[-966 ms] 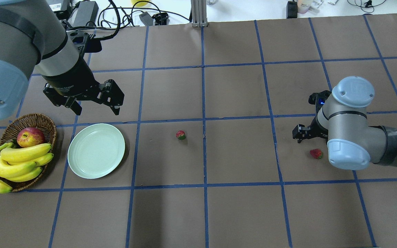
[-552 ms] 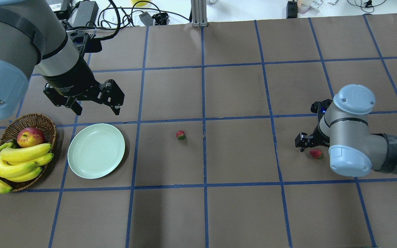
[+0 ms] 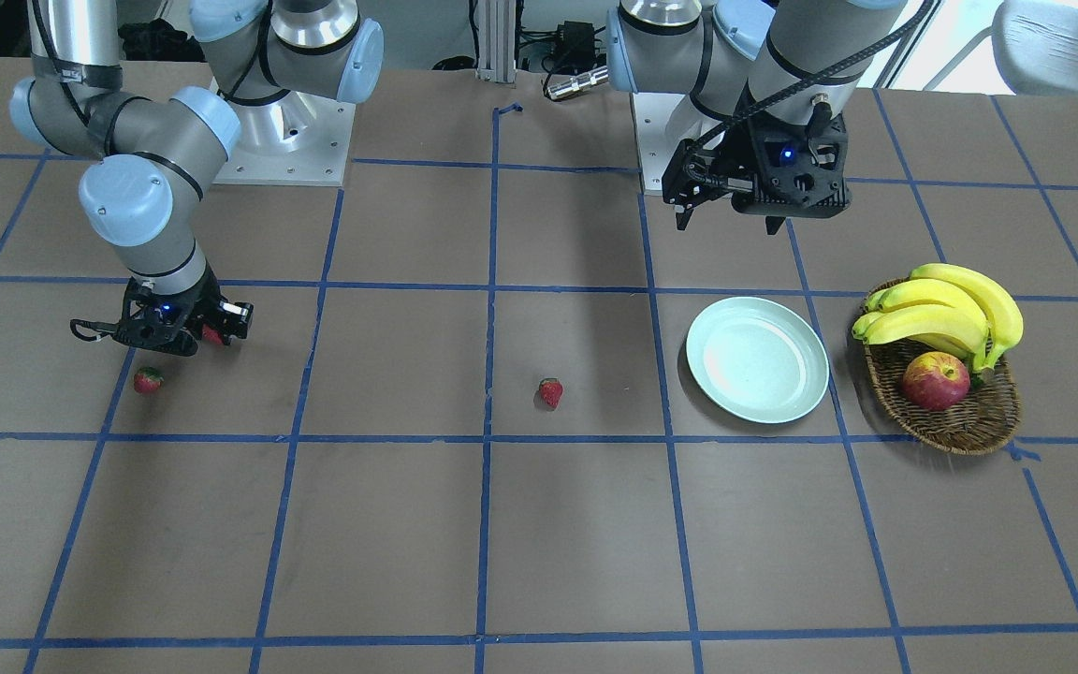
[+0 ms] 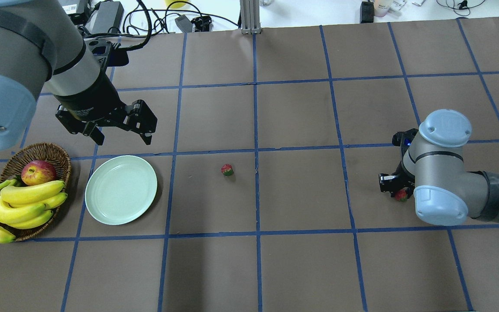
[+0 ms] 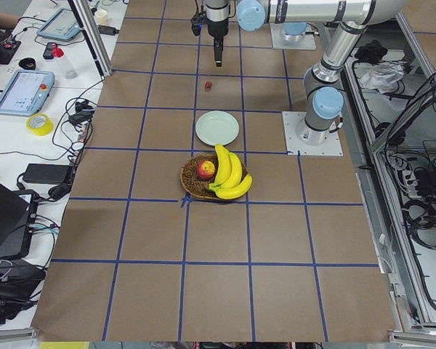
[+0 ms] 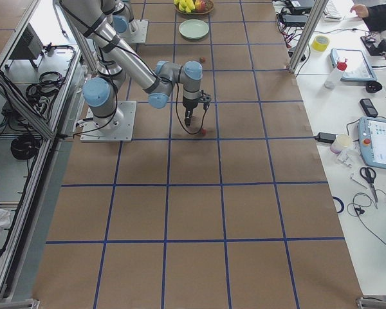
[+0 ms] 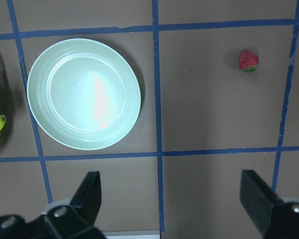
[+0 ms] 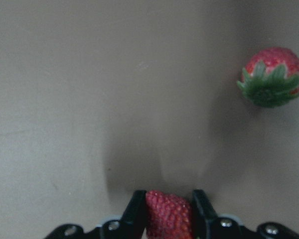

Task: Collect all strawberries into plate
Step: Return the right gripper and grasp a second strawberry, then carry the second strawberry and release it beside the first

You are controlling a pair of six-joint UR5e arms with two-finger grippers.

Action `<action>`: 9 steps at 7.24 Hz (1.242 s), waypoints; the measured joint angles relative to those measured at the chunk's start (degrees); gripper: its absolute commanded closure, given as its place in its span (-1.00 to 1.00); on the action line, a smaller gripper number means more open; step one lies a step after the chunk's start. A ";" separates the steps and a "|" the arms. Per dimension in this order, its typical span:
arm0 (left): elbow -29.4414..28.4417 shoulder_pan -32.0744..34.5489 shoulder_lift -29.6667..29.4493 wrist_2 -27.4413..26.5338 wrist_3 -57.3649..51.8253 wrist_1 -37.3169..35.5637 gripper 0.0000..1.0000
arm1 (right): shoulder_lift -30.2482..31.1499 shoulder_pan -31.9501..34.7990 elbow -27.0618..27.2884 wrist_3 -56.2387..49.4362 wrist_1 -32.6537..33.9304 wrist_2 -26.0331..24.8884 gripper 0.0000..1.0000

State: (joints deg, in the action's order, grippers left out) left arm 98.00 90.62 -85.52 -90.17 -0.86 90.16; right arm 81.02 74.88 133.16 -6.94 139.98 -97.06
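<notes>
**A:** What do we see at the right gripper (image 8: 168,198)?

**B:** Its two fingers are clenched on a small red strawberry with pitted skin (image 8: 168,219). A second small red strawberry with a green leafy cap (image 8: 272,76) lies just beside it on the brown, blue-taped worktop (image 4: 301,117).

**A:** And the left gripper (image 7: 172,196)?

**B:** We find it released, jaws wide apart, hovering high near the round, shallow, pale mint-green plate (image 4: 121,190). A third small red strawberry (image 4: 227,170) lies on the worktop between the plate and the right gripper, nearer the plate.
</notes>
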 measured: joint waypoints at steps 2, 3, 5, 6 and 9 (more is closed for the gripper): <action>-0.01 0.01 -0.06 0.03 0.06 -0.02 -1.00 | 0.41 0.25 -0.39 0.15 -1.08 0.17 0.57; -0.05 0.03 -0.06 -0.16 0.03 -0.05 -1.00 | 0.64 1.12 -1.30 0.50 -2.35 0.41 0.58; -0.05 0.07 -0.05 -0.43 -0.05 -0.06 -1.00 | 0.21 8.61 -6.73 3.41 -9.36 0.65 0.47; -0.02 0.08 -0.03 -0.52 -0.10 -0.03 -1.00 | -0.36 14.13 -9.97 7.92 -12.64 0.86 0.45; -0.22 0.06 0.10 -0.35 -0.53 -0.10 -1.00 | -2.90 26.82 -14.50 27.92 -14.31 9.52 0.53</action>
State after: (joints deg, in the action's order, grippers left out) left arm 97.78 90.68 -85.42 -90.52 -1.39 90.06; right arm 78.12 101.70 118.66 20.98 125.67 -87.54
